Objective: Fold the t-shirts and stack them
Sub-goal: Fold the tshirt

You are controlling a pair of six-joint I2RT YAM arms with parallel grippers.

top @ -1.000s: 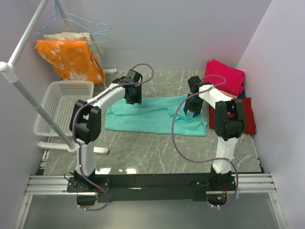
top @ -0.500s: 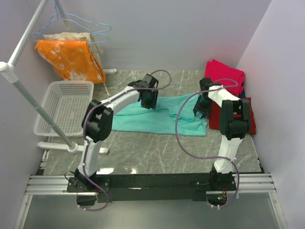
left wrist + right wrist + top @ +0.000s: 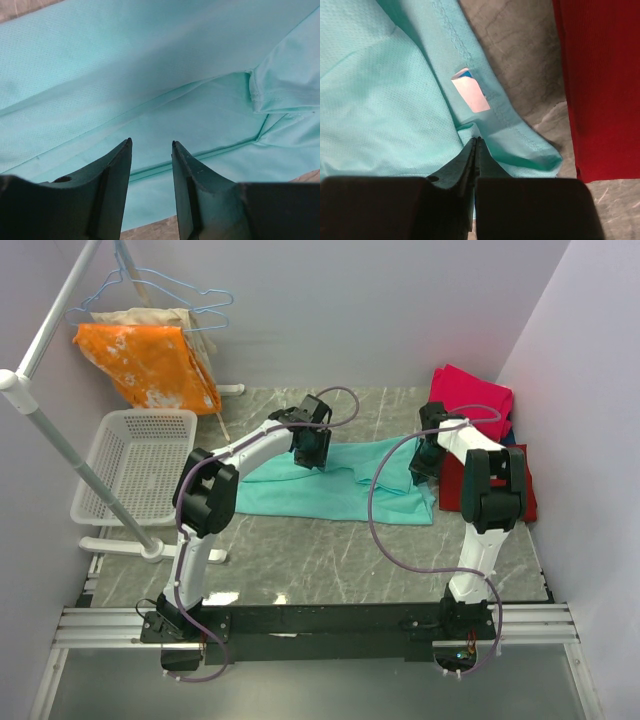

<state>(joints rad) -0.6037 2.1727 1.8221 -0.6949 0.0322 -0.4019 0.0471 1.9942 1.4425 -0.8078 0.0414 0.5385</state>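
A teal t-shirt [image 3: 330,488] lies spread across the middle of the table. My left gripper [image 3: 313,448] hovers over its middle, open, with only teal cloth [image 3: 165,75] showing under the gap of the left gripper [image 3: 151,145]. My right gripper [image 3: 422,466] is at the shirt's right end. In the wrist view the right gripper [image 3: 476,139] is shut on a small raised fold of the teal shirt [image 3: 380,100], just below its white label [image 3: 470,95]. A dark red shirt [image 3: 522,492] lies flat at the right, and a magenta-pink one [image 3: 472,398] sits folded behind it.
A white basket [image 3: 135,455] stands at the left, beside a clothes rack pole [image 3: 50,430]. An orange blotched cloth [image 3: 150,362] hangs on a hanger over a beige one. The dark red shirt's edge [image 3: 600,85] is close to my right fingers. Walls close in at the back and right.
My left gripper swung right over the teal shirt, then stopped. My right gripper shifted a little right toward the shirt's end and closed its jaws on the cloth.
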